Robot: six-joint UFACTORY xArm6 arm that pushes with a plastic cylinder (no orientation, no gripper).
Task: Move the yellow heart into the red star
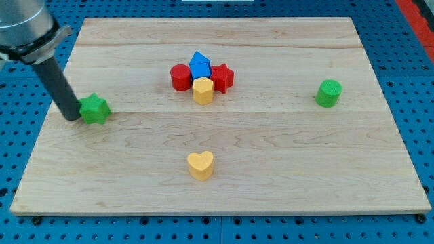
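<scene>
The yellow heart (201,165) lies alone toward the view's bottom centre of the wooden board. The red star (222,77) sits in a cluster near the top centre, touching a blue block (199,64) and a yellow hexagon block (203,89). A red cylinder (180,77) is at the cluster's left. My tip (72,116) is at the view's left, right beside a green star (95,109), touching or almost touching its left side. The tip is far to the left of the yellow heart and the red star.
A green cylinder (329,93) stands near the right side of the board. The board (305,169) lies on a blue perforated table. The rod rises from the tip toward the view's top left corner.
</scene>
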